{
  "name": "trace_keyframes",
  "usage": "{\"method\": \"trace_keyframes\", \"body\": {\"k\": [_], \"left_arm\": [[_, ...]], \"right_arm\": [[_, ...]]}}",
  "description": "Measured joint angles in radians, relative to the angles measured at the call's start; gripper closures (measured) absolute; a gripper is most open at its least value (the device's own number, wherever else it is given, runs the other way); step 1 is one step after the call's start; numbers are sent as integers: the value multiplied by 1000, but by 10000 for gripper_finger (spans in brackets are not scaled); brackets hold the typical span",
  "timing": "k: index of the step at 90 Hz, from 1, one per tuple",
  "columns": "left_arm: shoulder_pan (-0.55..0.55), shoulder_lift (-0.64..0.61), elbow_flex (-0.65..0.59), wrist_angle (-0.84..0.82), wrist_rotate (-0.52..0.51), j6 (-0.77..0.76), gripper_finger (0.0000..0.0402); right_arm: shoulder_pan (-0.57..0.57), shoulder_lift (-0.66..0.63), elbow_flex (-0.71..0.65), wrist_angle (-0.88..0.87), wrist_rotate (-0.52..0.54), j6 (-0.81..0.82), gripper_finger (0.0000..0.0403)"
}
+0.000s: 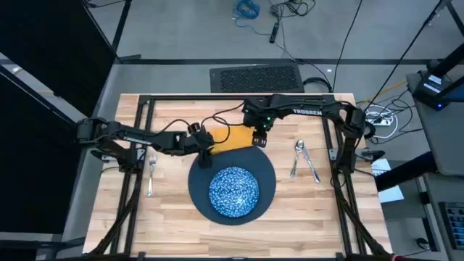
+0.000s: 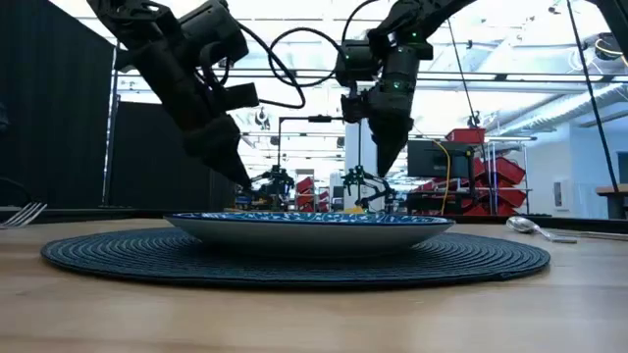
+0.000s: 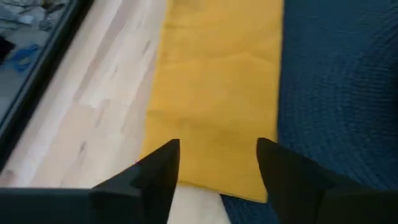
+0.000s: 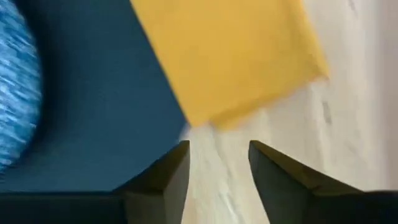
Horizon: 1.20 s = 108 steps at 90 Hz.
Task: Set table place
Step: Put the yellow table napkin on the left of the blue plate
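Nearest the front edge of the pale wood-plank table (image 1: 174,232) lies the large dark blue-grey round woven mat-like plate (image 1: 199,192), with the smaller blue-and-white speckled round dish (image 1: 233,191) resting centred on it. To the left of the plate, well apart from it, a silver fork (image 1: 151,174) lies lengthwise front to back; to the right a silver spoon (image 1: 296,156) and a silver knife (image 1: 312,168) lie just beside each other. Behind the plate, touching its far rim, is the mustard-yellow cloth napkin (image 1: 230,137), a rectangle whose long axis runs left to right along the table. Only the left gripper is over this napkin. The left gripper (image 1: 206,151) hovers at the napkin's left end, its fingers parted and empty; in the left wrist view the left gripper (image 3: 217,163) straddles the short edge of the napkin (image 3: 217,87), with the long axis running straight away from it and the plate (image 3: 336,93) alongside. The right gripper (image 1: 259,140) is at the napkin's right end, also spread and holding nothing; in the right wrist view the right gripper (image 4: 219,163) is over bare wood just off the corner of the napkin (image 4: 230,56), so the cloth lies ahead of the fingertips. Judgement: the left gripper is better aligned for a grasp, while the right needs a short advance onto the cloth.
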Motion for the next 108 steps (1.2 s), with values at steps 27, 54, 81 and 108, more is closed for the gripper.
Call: {"method": "trace_keyframes", "body": {"k": [27, 54, 81, 108], "left_arm": [[135, 0, 68, -10, 198, 31, 192], [295, 79, 117, -35, 376, 94, 192], [403, 232, 202, -133, 425, 75, 192], [435, 262, 210, -153, 478, 74, 192]], "right_arm": [[-70, -1, 0, -31, 32, 15, 261], [-115, -2, -9, 31, -150, 18, 265], [-121, -2, -82, 77, -177, -8, 266], [-121, -2, -151, 99, -179, -16, 266]]}}
